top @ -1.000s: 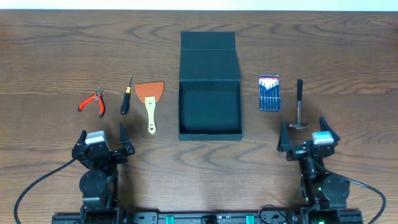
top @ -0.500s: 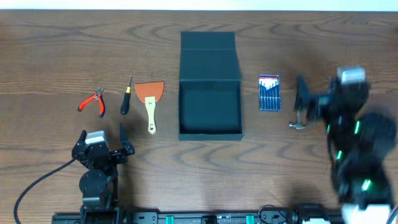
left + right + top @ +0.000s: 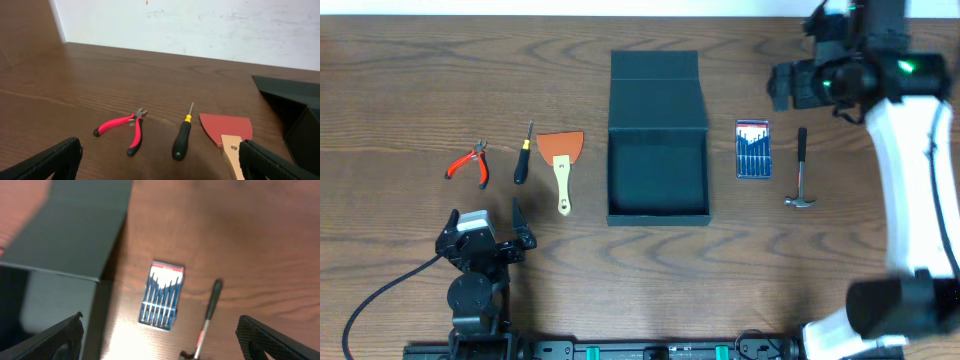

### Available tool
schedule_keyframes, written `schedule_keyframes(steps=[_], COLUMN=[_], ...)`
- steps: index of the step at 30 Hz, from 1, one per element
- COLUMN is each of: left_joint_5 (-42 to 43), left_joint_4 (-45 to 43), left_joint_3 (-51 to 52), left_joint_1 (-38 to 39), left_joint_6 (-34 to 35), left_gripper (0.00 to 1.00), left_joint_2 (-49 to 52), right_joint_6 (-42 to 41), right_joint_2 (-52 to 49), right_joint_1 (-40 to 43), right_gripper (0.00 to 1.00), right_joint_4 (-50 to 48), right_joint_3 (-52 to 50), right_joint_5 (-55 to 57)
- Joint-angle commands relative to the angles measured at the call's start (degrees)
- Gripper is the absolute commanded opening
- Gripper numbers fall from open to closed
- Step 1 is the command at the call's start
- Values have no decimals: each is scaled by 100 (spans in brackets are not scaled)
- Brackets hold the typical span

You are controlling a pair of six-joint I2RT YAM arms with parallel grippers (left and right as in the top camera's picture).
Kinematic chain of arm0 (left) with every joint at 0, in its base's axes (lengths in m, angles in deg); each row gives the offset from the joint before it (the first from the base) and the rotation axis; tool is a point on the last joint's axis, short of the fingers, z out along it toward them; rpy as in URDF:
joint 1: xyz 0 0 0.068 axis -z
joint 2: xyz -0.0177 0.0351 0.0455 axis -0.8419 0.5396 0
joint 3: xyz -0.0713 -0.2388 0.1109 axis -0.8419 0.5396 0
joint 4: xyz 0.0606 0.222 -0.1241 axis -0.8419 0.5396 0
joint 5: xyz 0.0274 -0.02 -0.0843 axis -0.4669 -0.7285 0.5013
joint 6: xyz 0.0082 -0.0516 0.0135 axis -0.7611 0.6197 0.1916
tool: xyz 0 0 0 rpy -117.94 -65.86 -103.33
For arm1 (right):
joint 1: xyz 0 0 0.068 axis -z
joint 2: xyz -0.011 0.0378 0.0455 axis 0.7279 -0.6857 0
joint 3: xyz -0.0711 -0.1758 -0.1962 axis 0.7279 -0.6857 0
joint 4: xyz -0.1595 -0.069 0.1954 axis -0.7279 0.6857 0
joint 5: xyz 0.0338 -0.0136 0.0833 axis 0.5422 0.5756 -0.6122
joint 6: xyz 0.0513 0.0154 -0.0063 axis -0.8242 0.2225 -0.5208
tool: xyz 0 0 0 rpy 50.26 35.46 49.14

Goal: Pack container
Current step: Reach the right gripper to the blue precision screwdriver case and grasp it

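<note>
The container [image 3: 658, 205], a dark teal-green box, stands open at the table's middle with its flap lid [image 3: 655, 88] lying back. It also shows in the left wrist view [image 3: 295, 107] and the right wrist view [image 3: 65, 240]. My right gripper [image 3: 798, 82] is open and empty, raised high over the far right, looking down on a blue screwdriver set [image 3: 161, 296] and a hammer [image 3: 207, 317]. My left gripper [image 3: 485, 240] is open and empty near the front left edge. In its wrist view [image 3: 160, 165] it faces the hand tools.
Left of the container lie red pliers [image 3: 468, 163], a black screwdriver [image 3: 523, 155] and a red-bladed scraper [image 3: 561, 160]. Right of it lie the screwdriver set [image 3: 752, 149] and the hammer [image 3: 801, 170]. A white wall runs behind the table.
My right arm has risen from the front right and swung to the back right, above the screwdriver set and hammer. The left arm and all objects have not moved.
</note>
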Motion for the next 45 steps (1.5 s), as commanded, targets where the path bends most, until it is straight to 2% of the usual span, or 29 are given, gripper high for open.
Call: schedule_keyframes(steps=[1,6,14,24,35,45], left_joint_5=[-66,-66,-66,-66,-66,-66], left_joint_4=[208,208,208,208,208,208], left_joint_3=[125,125,125,125,125,125], left_joint_1=[-20,-20,-20,-20,-20,-20], left_joint_6=[-76,-76,-76,-76,-76,-76], left_gripper=[99,98,99,99,98,98], left_joint_2=[-37,-37,-37,-37,-37,-37], right_joint_6=[-326,-737,-704,-319,-229,-61], right_joint_2=[-610,-1672,-2782,-2881,-2881,-2881], right_joint_1=[4,-2,-236,-675,-588,-431], right_gripper=[99,99,99,99,99,99], right_joint_4=[107,153,142,-136,-4,-442], right_joint_3=[4,-2,-2,-2,-72,-901], right_joint_5=[-166,-345,153,494,1228,1137])
